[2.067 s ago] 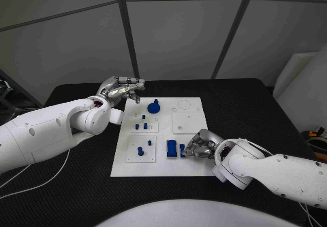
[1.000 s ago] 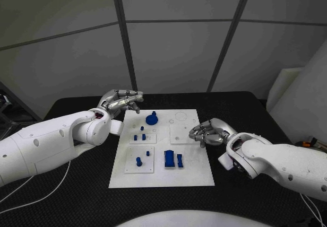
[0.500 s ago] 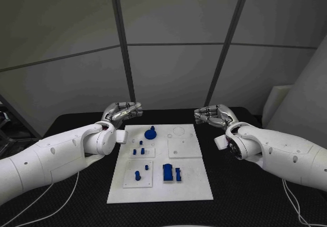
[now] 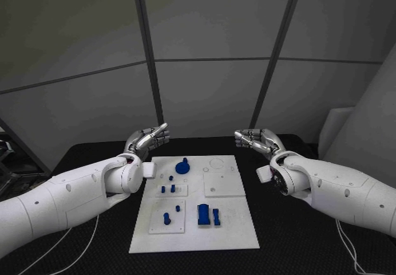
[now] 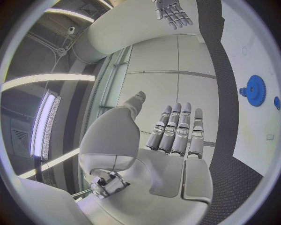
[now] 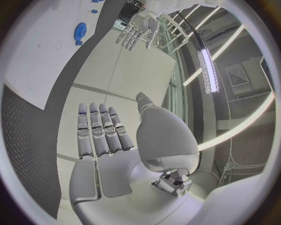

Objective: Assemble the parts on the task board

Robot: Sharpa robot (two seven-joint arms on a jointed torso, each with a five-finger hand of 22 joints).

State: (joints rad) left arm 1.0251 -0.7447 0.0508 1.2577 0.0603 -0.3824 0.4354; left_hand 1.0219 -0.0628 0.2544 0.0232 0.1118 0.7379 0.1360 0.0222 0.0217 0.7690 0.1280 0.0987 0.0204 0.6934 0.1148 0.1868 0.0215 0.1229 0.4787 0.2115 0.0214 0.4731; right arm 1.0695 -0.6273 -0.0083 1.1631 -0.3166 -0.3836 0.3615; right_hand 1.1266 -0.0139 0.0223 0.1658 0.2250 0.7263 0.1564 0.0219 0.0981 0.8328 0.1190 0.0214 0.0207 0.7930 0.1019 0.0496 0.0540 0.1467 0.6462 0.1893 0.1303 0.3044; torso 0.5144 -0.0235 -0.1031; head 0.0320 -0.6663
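The white task board (image 4: 235, 229) lies in the middle of the black table. A blue gear (image 4: 182, 167) stands at its far end, small blue pegs (image 4: 169, 188) sit on an inset plate, and two upright blue blocks (image 4: 205, 214) stand nearer me beside another peg (image 4: 166, 217). My left hand (image 4: 149, 137) is raised beyond the board's far left corner, fingers straight and apart, holding nothing. My right hand (image 4: 252, 138) is raised beyond the far right corner, also empty with fingers spread. The left wrist view shows my left hand (image 5: 170, 136), the right hand (image 5: 173, 11) and the gear (image 5: 255, 90). The right wrist view shows my right hand (image 6: 102, 131), the left hand (image 6: 137, 28) and the gear (image 6: 80, 33).
Grey wall panels (image 4: 206, 86) rise right behind the table's far edge. A pale slanted panel (image 4: 363, 132) stands at the right. Black table surface (image 4: 99, 252) lies bare on both sides of the board.
My right hand moved from above the board's near right to the far right corner, fingers uncurling. The left hand's fingers straightened. The camera tilted upward.
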